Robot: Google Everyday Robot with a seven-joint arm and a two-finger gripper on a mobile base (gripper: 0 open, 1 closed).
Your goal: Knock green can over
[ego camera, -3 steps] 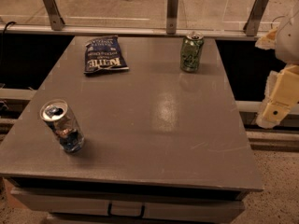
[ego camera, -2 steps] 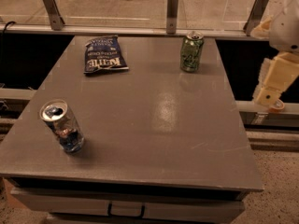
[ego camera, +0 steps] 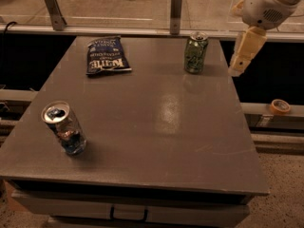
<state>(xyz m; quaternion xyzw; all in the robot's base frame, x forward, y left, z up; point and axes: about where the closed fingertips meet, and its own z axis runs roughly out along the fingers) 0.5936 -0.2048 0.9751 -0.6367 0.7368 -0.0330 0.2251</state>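
We see two cans on the table (ego camera: pixel 156 127), their contents hidden. The green can (ego camera: pixel 195 54) stands upright near the table's back right corner, dark green with pale swirls and a silver tabbed top. A blue can (ego camera: pixel 64 128) stands at the front left. A chip bag (ego camera: pixel 107 55) lies flat at the back left. The gripper (ego camera: pixel 243 56) hangs just off the table's right edge, near the back; it is open.

Single camera, high at the near side of the bench (ego camera: pixel 142 127), looking down across it.
It sits fairly near, so nearly all of the bench fills the view; the hand (ego camera: pixel 236 68) hangs at upper right, just off the bench's right edge.
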